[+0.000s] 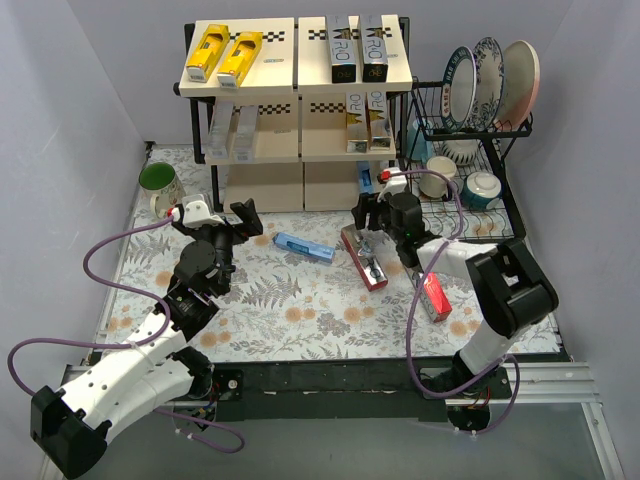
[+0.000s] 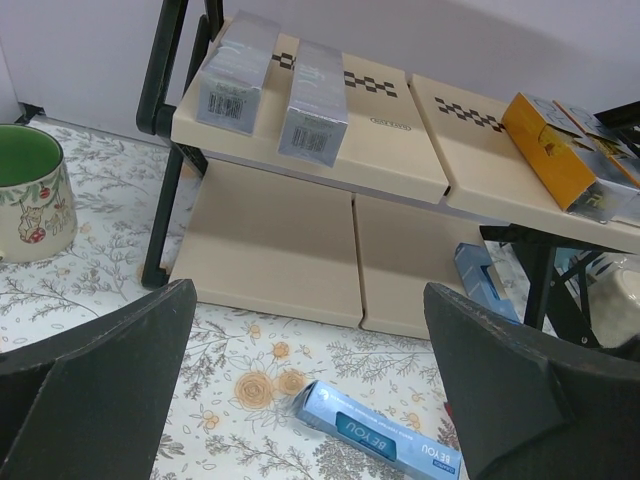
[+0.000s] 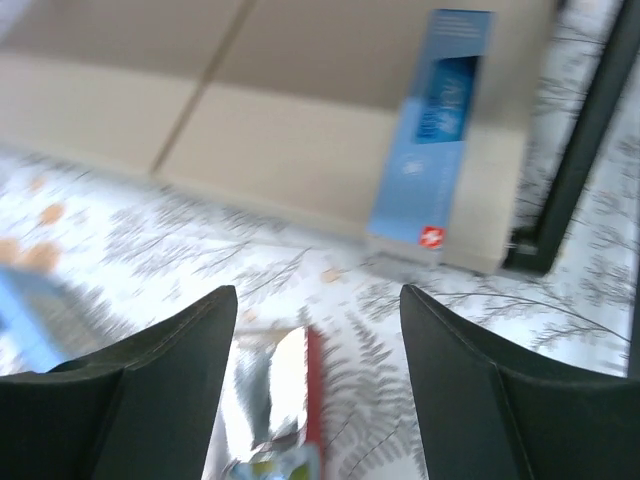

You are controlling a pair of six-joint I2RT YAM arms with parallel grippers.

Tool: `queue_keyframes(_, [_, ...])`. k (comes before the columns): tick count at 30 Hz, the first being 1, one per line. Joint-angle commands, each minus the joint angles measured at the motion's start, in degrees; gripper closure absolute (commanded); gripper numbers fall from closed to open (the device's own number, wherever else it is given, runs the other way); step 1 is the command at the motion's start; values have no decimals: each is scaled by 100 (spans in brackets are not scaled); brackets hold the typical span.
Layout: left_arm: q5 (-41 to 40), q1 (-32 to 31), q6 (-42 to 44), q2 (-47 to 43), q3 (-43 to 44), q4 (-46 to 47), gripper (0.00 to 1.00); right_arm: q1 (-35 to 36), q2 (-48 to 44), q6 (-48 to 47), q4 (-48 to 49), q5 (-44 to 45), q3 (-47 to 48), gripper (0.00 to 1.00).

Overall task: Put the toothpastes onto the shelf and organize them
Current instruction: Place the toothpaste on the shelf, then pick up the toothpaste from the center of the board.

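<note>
Left gripper (image 1: 247,222) hangs spread wide over the bench (image 1: 300,310), facing the shelf (image 1: 272,140), and there's nothing in it. Right gripper (image 3: 315,300) has its jaws parted above a red-and-silver carton (image 1: 365,262) lying flat on the bench, with no grip on it. A blue carton (image 1: 303,247) lies between the two grippers. A red carton (image 1: 436,297) lies by the right arm. Yellow cartons (image 1: 225,52) sit on the shelf's top tier, and a second blue carton (image 3: 430,130) lies on the bottom tier.
</note>
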Motion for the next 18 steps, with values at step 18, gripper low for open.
queue_keyframes(18, [189, 26, -98, 44, 10, -138, 2, 746, 246, -3283, -2839, -2724, 1053, 29])
